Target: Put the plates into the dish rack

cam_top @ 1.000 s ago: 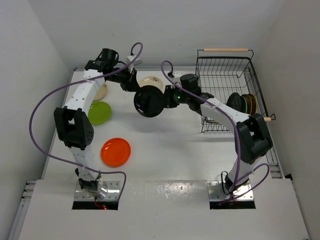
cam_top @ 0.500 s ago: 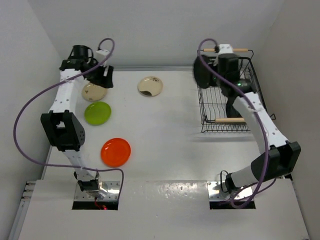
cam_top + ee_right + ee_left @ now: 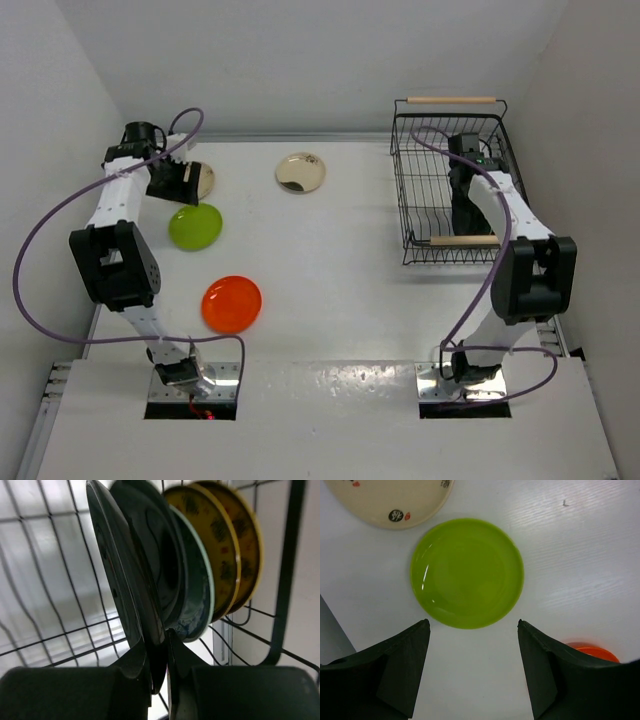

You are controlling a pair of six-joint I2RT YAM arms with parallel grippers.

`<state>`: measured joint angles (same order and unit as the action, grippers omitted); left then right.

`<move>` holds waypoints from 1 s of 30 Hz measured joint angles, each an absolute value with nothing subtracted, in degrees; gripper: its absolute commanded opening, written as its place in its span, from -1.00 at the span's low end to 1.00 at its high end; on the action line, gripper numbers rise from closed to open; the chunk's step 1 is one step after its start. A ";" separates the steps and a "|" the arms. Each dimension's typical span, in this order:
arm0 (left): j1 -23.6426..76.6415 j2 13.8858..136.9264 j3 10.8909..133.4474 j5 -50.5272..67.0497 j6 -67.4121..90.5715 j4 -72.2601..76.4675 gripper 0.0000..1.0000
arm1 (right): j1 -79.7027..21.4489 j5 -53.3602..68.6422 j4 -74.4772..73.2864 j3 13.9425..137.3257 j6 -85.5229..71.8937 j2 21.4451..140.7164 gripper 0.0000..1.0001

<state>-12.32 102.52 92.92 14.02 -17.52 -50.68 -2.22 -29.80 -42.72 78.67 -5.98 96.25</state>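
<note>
— Right gripper (image 3: 159,677): jaws?
— Pinching the lower rim of the black plate (image 3: 117,580), one finger on each face. The plate stands on edge inside the dish rack (image 3: 286,580).
— Neighbours in the rack?
— Another black plate, upright, just right of the held one in the wrist frame, then a blue-patterned plate. Then two brown-gold plates (image 3: 225,545), upright, upper right, nearest the rack's end wire.
— Left gripper (image 3: 474,675): jaws?
— Spread wide, holding nothing, above the white table (image 3: 580,555).
— Items below it?
— Lime green plate (image 3: 467,573), flat, centre of the wrist frame, just beyond the fingertips. Cream plate (image 3: 390,500) with small stamps, flat, upper left corner, close to the green one but apart. Orange-red plate (image 3: 592,652), flat, lower right, only a sliver showing.
— Overhead view?
— Rack at upper right, a wooden handle (image 3: 450,100) at each end. Second cream plate (image 3: 300,172), flat, top centre, well apart from the rest. Orange-red plate left of centre, below the green.
</note>
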 measured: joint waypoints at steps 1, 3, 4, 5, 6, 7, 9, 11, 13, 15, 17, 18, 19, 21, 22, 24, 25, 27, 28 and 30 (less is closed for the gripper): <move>-12.97 102.52 92.38 13.78 -17.58 -50.52 0.52 | -1.93 -29.74 -42.87 78.15 -5.96 96.90 -1.00; -14.28 102.52 91.31 13.23 -17.80 -50.37 0.52 | -1.48 -29.78 -42.59 77.25 -5.96 98.02 -1.00; -15.14 102.52 90.80 13.02 -17.96 -50.39 0.52 | -1.39 -29.80 -42.48 76.90 -5.96 98.28 -1.00; -15.70 102.52 90.48 12.93 -18.00 -50.43 0.52 | -1.34 -29.71 -42.39 76.58 -5.98 98.45 -1.00; -16.23 102.52 90.30 12.75 -18.06 -50.48 0.52 | -1.37 -29.76 -42.35 76.38 -6.00 98.56 -1.00; -16.69 102.52 90.17 12.69 -18.15 -50.46 0.52 | -1.41 -29.85 -42.22 76.20 -6.02 98.63 -1.00; -17.43 102.50 90.13 12.67 -18.28 -50.43 0.52 | -1.58 -29.78 -41.69 75.68 -6.07 98.65 -1.00; -17.76 102.32 90.13 12.67 -18.41 -50.39 0.52 | -1.58 -29.56 -40.99 74.83 -6.17 98.65 -1.00; -17.85 102.06 90.13 12.73 -18.63 -50.37 0.52 | -1.58 -29.34 -40.10 73.71 -6.24 98.80 -0.95; -18.00 101.75 90.13 12.88 -18.92 -50.37 0.52 | -1.58 -29.12 -39.62 73.08 -6.24 99.50 -0.70; -18.11 101.62 90.13 12.88 -19.07 -50.30 0.52 | -1.58 -28.62 -39.27 73.08 -6.39 100.57 -0.50; -18.15 101.60 90.02 12.88 -19.18 -50.19 0.52 | -1.58 -28.60 -39.07 73.08 -6.48 101.10 -0.35; -18.22 101.54 89.76 12.88 -19.22 -50.00 0.52 | -1.56 -28.56 -39.09 73.06 -6.61 101.54 -0.28; -18.37 101.45 89.03 12.84 -19.49 -50.02 0.52 | -1.45 -28.53 -39.11 73.08 -6.44 102.08 -0.11; -18.46 101.43 88.58 12.82 -19.70 -50.02 0.52 | -1.45 -28.56 -39.13 73.08 -6.52 102.08 0.05; -18.59 101.43 87.44 12.75 -20.29 -49.91 0.52 | -1.26 -28.21 -38.94 73.21 -6.63 101.97 0.20; -18.68 101.43 86.78 12.58 -20.53 -49.93 0.52 | -1.34 -28.05 -39.05 73.43 -6.57 101.93 0.34; -18.85 101.43 85.62 12.23 -20.80 -50.13 0.52 | -1.48 -27.83 -39.57 74.35 -6.37 101.84 0.48; -18.98 101.43 85.14 12.03 -20.99 -50.09 0.52 | -1.52 -27.75 -39.77 75.07 -6.26 101.62 0.54; -19.20 101.43 84.62 11.86 -21.28 -50.17 0.52 | -1.58 -27.38 -40.97 77.28 -5.96 100.97 0.68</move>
<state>-19.20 101.43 84.62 11.86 -21.28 -50.17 -1.58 -27.38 -40.97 77.28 -5.96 100.97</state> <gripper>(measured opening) 0.757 0.794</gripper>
